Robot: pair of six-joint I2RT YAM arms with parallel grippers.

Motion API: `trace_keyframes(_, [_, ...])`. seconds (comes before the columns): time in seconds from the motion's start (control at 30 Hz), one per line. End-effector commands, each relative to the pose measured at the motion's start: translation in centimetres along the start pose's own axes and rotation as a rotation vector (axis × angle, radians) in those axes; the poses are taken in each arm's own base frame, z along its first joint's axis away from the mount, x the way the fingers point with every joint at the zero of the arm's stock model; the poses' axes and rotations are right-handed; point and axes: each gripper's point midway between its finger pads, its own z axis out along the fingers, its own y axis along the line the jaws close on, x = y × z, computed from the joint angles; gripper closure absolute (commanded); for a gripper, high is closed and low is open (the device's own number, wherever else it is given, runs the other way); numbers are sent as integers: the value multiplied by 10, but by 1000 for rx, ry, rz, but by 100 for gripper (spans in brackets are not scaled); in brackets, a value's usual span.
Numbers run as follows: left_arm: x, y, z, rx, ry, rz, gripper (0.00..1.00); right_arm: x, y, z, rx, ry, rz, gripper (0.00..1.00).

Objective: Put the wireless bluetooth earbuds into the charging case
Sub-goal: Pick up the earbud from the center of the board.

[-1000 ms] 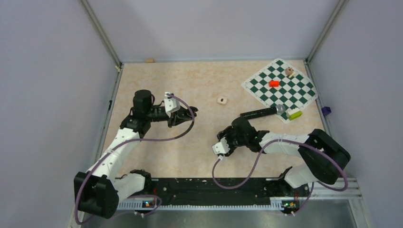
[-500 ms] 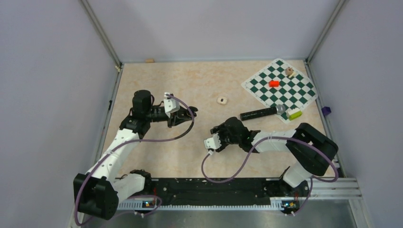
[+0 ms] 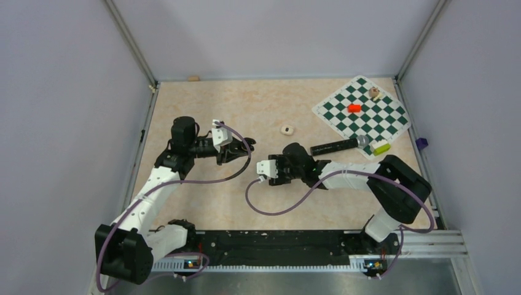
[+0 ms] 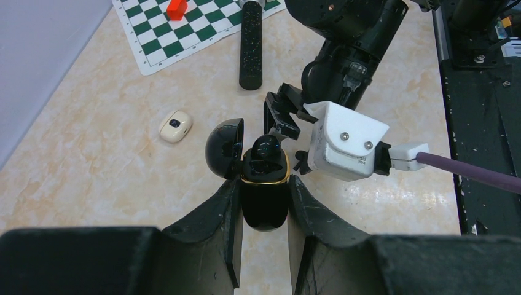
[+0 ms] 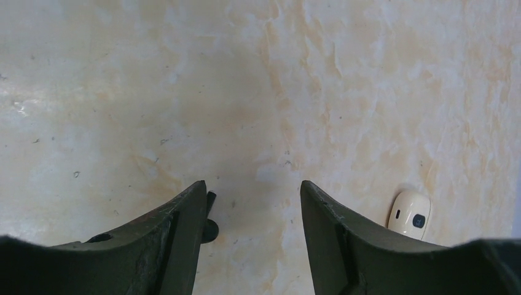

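My left gripper (image 4: 264,181) is shut on the charging case (image 4: 264,196), a glossy black box with a gold rim. Its lid (image 4: 222,146) hangs open to the left. One black earbud (image 4: 267,147) sits in the case's top. My right gripper (image 5: 253,184) is open, pointing down at the table just beyond the case, with its black fingers (image 4: 279,114) close to the open top. A second small black earbud (image 5: 210,228) lies on the table, partly hidden behind its left finger. In the top view the left gripper (image 3: 238,149) and right gripper (image 3: 273,161) are close together.
A cream-coloured lump (image 3: 287,129) lies behind the grippers. A long black cylinder (image 3: 335,146) lies to the right, its silver tip at the edge of a green chessboard mat (image 3: 362,114). The mat carries a red block (image 3: 354,108) and a yellow-green block (image 3: 381,147).
My right arm has swung left and away from the near edge, bringing its gripper up beside the left gripper. The left arm and the case have not moved.
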Motion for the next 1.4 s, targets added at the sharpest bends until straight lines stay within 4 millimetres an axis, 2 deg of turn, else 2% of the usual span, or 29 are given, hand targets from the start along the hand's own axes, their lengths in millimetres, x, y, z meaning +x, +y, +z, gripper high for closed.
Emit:
trace_keyframes(0.0, [-8, 1, 0, 5, -28, 50, 100, -10, -19, 1, 72, 0, 63, 43])
trace_keyframes(0.1, [-8, 1, -1, 4, -28, 51, 100, -22, -12, -9, 36, -72, 20, 43])
trace_keyframes(0.27, [-8, 0, -1, 4, -28, 53, 100, -41, -5, -41, 9, -242, -81, 42])
trace_keyframes(0.4, [-7, 0, -1, 4, -28, 51, 100, -32, -4, -55, -12, -269, -125, 42])
trace_keyframes(0.53, [-7, 1, 0, 3, -26, 49, 100, -4, 5, -51, -28, -190, -258, 44])
trace_keyframes(0.67, [-7, 2, 0, 1, -25, 44, 100, 19, 16, -41, -73, -120, -288, 48])
trace_keyframes(0.8, [-6, 2, 0, 1, -26, 41, 100, 24, 13, -34, -95, -87, -279, 53])
trace_keyframes(1.17, [-6, 1, 0, 2, -29, 42, 100, 34, 15, -21, -129, -56, -333, 56])
trace_keyframes(1.37, [-6, 2, 0, 2, -29, 43, 100, 33, 23, -14, -168, -63, -327, 59])
